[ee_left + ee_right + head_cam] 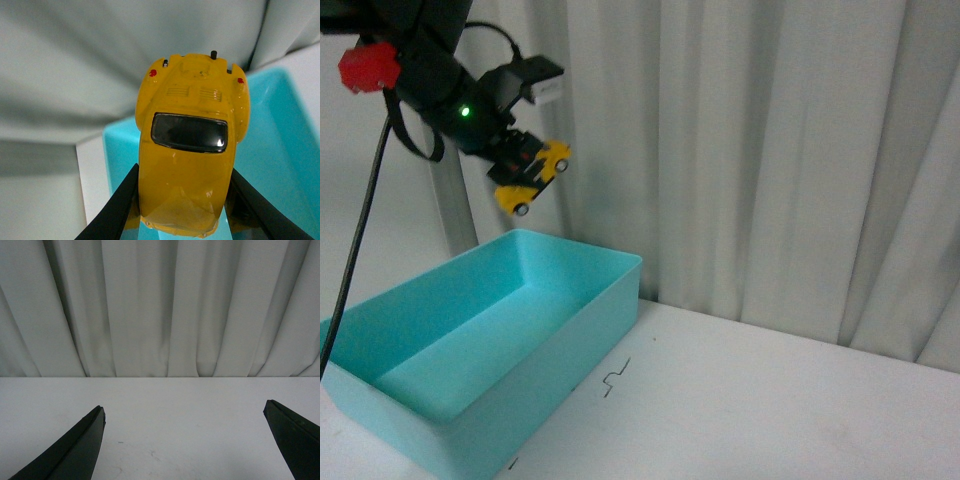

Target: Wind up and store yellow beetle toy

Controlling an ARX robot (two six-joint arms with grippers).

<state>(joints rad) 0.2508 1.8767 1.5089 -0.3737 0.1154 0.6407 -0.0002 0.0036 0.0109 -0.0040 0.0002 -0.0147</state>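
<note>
My left gripper (525,165) is shut on the yellow beetle toy (535,178) and holds it high in the air, tilted on its side, above the far end of the turquoise bin (565,335). In the left wrist view the yellow beetle toy (187,165) fills the middle, roof and dark window toward the camera, clamped between the black fingers (112,215), with the bin's wall (112,150) below it. My right gripper (184,412) is open and empty over bare white table; it does not show in the front view.
The turquoise bin is open and empty and stands at the left of the white table (770,400). Grey curtains (770,150) hang close behind the table. A black cable (360,230) runs down at the far left.
</note>
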